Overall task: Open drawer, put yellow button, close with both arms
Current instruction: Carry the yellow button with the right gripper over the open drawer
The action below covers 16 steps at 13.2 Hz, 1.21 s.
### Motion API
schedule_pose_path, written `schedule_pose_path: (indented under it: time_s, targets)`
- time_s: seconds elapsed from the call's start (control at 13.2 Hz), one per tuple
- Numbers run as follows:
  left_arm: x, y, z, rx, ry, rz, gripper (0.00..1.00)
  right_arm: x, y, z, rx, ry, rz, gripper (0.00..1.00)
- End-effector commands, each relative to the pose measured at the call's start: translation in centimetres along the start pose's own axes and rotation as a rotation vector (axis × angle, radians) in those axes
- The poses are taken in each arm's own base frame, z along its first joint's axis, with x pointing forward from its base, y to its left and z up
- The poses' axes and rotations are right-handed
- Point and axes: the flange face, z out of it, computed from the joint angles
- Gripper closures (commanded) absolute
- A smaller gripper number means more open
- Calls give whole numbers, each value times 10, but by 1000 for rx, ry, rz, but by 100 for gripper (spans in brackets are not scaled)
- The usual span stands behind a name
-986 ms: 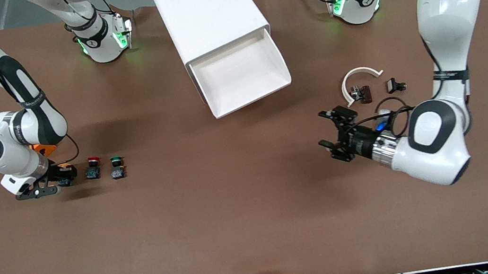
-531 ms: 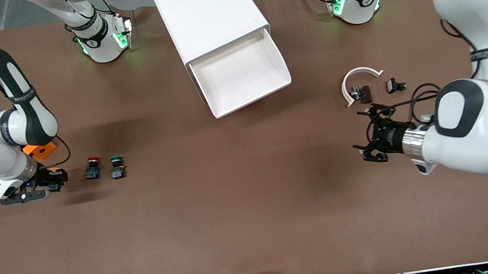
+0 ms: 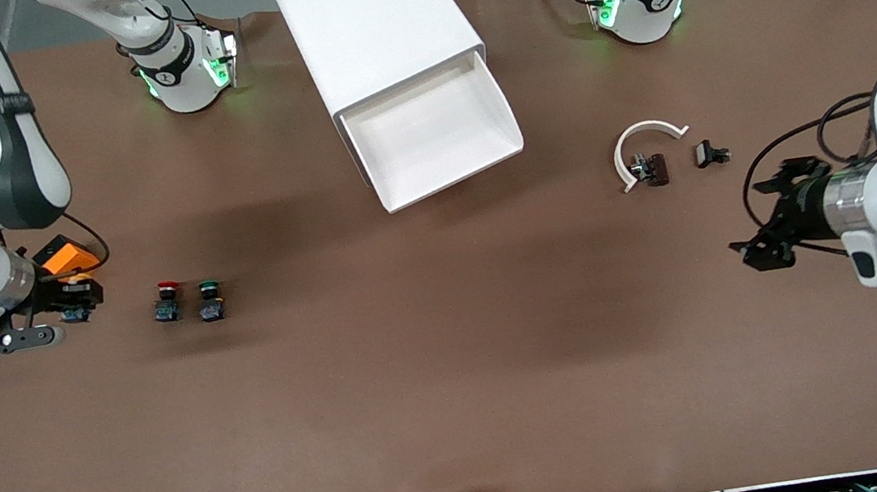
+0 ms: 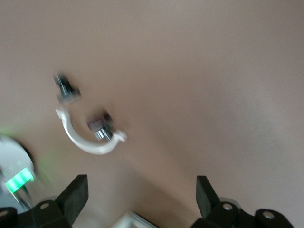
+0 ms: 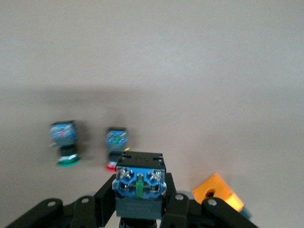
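Observation:
The white cabinet (image 3: 373, 23) stands at the middle of the table by the arms' bases. Its top drawer (image 3: 432, 137) is pulled open and its white tray is empty. My right gripper (image 3: 73, 302) is shut on the yellow button (image 3: 75, 297) and holds it over the table at the right arm's end. In the right wrist view the button's black-and-blue body (image 5: 139, 183) sits between the fingers (image 5: 105, 199), with the cap hidden. My left gripper (image 3: 770, 221) is open and empty over the table at the left arm's end. Its fingers (image 4: 73, 197) are spread wide.
A red-capped button (image 3: 168, 301) and a green-capped button (image 3: 209, 300) stand side by side near the right gripper. An orange block (image 3: 62, 256) lies beside that gripper. A white curved piece (image 3: 643, 142) and small dark parts (image 3: 710, 153) lie between the drawer and the left gripper.
My right gripper has drawn away from the red and green buttons toward the right arm's end with the yellow button. My left gripper has pulled back toward the left arm's end, still open.

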Motion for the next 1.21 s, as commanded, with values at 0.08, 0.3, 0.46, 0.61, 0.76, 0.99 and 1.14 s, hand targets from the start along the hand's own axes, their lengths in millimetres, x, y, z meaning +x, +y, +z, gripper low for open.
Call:
schedule_pose_path:
  time_s: [0.08, 0.3, 0.46, 0.61, 0.76, 0.99, 1.14]
  targets:
    - [17, -56, -40, 16, 83, 269, 0, -18, -73, -79, 15, -97, 130, 99]
    - [42, -114, -67, -16, 97, 486, 0, -37, -146, -130, 2, -132, 230, 99]
    - [39, -131, -83, -30, 121, 541, 0, -60, -206, -156, -22, -115, 295, 99]
    - [29, -139, -97, -40, 144, 548, 0, -89, -268, -166, -41, -87, 358, 99]
    - [22, -145, -101, -36, 152, 552, 0, -120, -325, -172, -47, -54, 438, 100]
    - [-1, -137, -103, 44, 196, 584, 0, -153, -379, -181, 48, -91, 561, 100]
    - [-1, -137, -100, 54, 184, 589, 0, -168, -413, -186, 118, -85, 666, 100]
